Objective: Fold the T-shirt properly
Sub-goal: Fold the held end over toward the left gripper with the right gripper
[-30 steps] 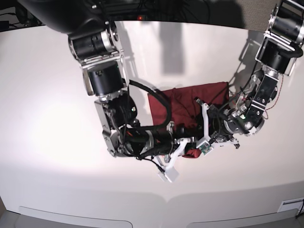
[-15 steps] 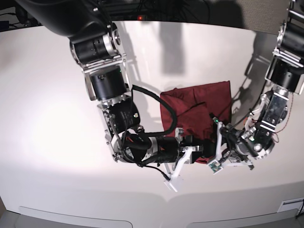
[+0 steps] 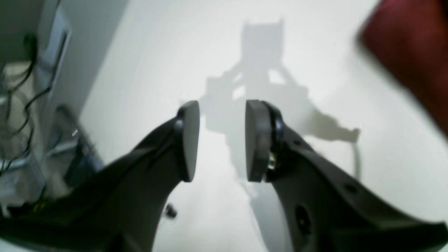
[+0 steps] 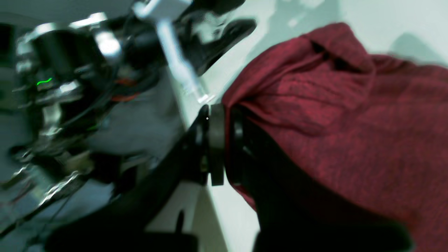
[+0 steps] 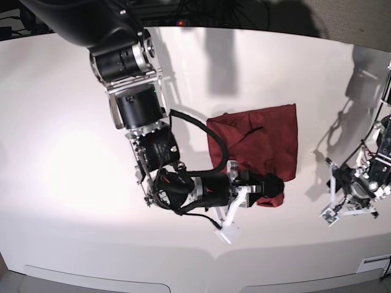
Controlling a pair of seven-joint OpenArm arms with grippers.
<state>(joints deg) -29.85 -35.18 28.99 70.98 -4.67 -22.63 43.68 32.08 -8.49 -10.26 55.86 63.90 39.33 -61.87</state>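
The dark red T-shirt (image 5: 263, 143) lies folded into a rumpled rectangle on the white table (image 5: 73, 152). My right gripper (image 5: 272, 186) is shut on its near edge, where the cloth bunches into a small lump. In the right wrist view the pads (image 4: 217, 147) pinch maroon fabric (image 4: 332, 115) that drapes off to the right. My left gripper (image 3: 220, 140) hangs open over bare table with nothing between its fingers. The shirt (image 3: 409, 45) is only a blur at the upper right of that view. The left arm (image 5: 360, 186) stands apart from the shirt, at the right edge.
The right arm's black links (image 5: 137, 104) reach from the back left across the table, and a black cable (image 5: 211, 137) loops over the shirt's left edge. The table's near edge (image 5: 195, 271) curves along the bottom. Cables and equipment (image 3: 21, 105) sit beyond the table edge.
The left arm has swung away to the right, from the shirt's near edge to the table's right side. The right gripper and the shirt have shifted only a little.
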